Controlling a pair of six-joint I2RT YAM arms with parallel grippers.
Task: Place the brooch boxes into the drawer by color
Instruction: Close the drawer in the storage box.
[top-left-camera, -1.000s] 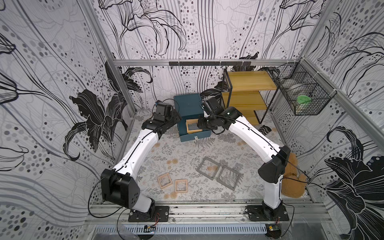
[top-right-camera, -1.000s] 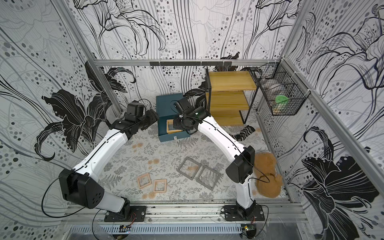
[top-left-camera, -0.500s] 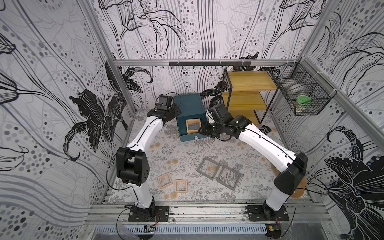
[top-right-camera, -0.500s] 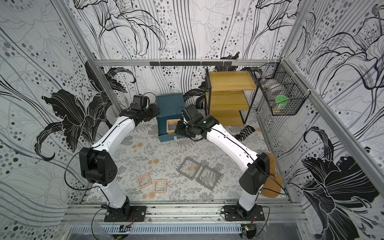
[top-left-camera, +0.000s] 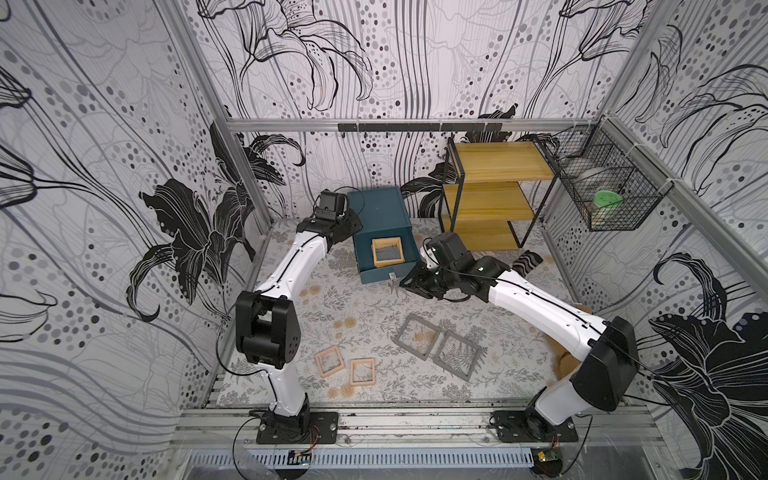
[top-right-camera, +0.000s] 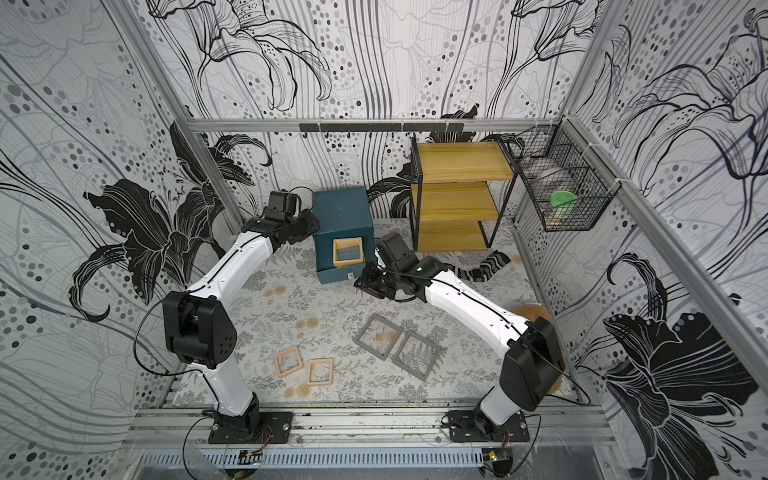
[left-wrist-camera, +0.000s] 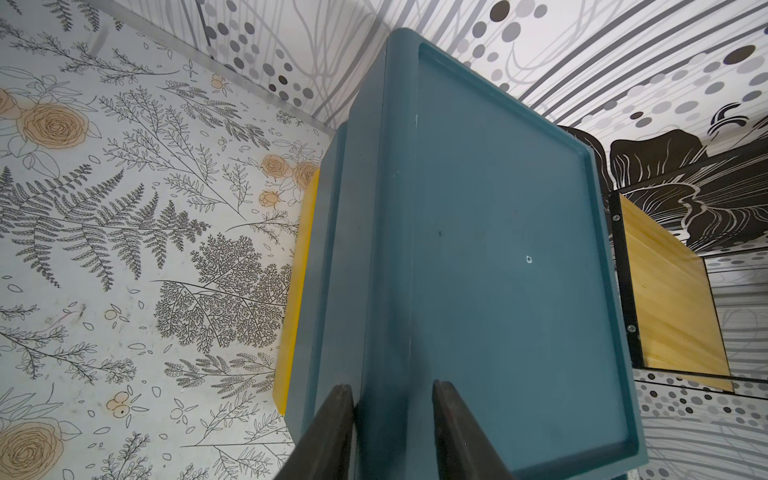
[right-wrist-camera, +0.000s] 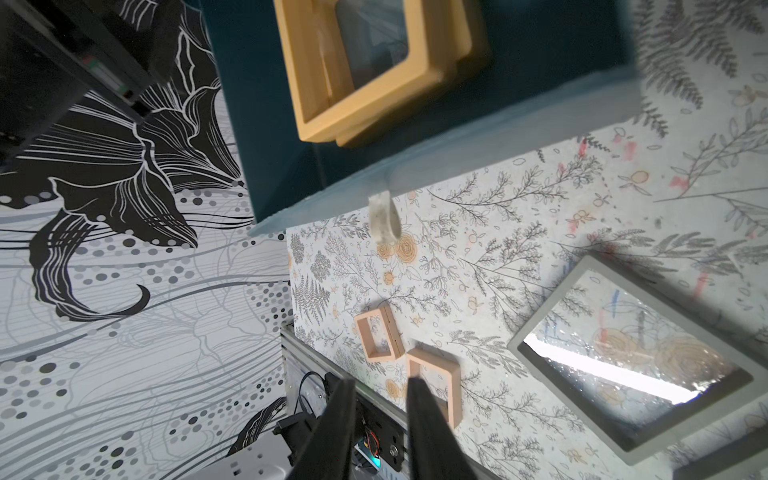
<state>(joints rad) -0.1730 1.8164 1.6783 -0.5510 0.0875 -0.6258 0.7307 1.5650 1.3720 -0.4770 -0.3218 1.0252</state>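
Left pincer (left-wrist-camera: 392, 386), narrow, straddles the chest (left-wrist-camera: 498, 249) edge, likely steadying it; gripping, I can't tell. Right pincer (right-wrist-camera: 381, 380), narrow, empty, hovers by the open drawer (right-wrist-camera: 457, 158) of yellow boxes (right-wrist-camera: 357, 112).

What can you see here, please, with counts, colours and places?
dark teal plastic chest of drawers: one, teal, at back, drawer open.
yellow square clear-centred brooch boxes: two, yellow, stacked in open drawer.
grey square brooch boxes: two, grey, centre.
pinkish-tan square brooch boxes: two, tan, front.
wooden black-framed shelf: one, yellow, beside chest.
striped sock: one, black-and-white, by shelf.
wire basket: one, black, hung at right.
fuzzy object: one, brown, right edge, partly hidden.
left gripper: black, at chest's top.
right gripper: black, empty, by open drawer's front.
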